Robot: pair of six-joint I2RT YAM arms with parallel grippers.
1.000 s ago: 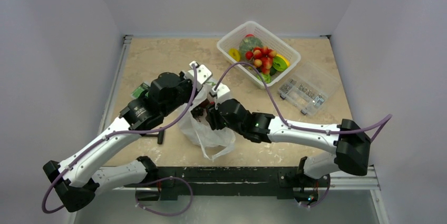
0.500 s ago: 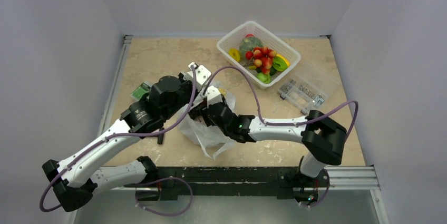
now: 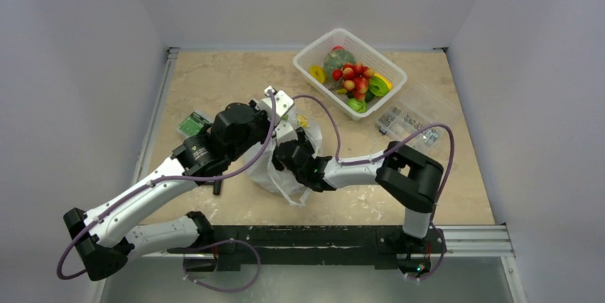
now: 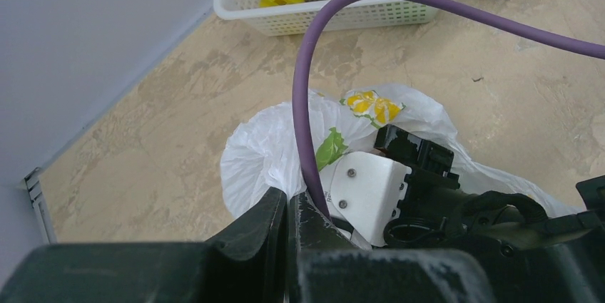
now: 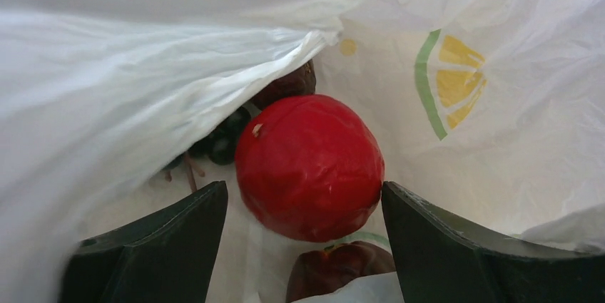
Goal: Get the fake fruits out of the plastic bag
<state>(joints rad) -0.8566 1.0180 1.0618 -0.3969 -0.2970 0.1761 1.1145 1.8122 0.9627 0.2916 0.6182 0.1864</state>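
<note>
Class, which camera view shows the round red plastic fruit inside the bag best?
The right wrist view: the round red plastic fruit sits between the open jaws. Top and left wrist views show only the white plastic bag hiding it.

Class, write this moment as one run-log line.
left hand: shut on bag rim | right hand: open, inside bag, straddling red fruit | grasp: not yet closed

My right pincer (image 3: 284, 155) is buried in the plastic bag (image 3: 287, 180) mid-desk (image 3: 214, 82), and my left pincer (image 3: 280, 126) is at the bag's far rim. Beyond, a white basket (image 3: 312, 48) holds the berry bunch (image 3: 354, 78).
</note>
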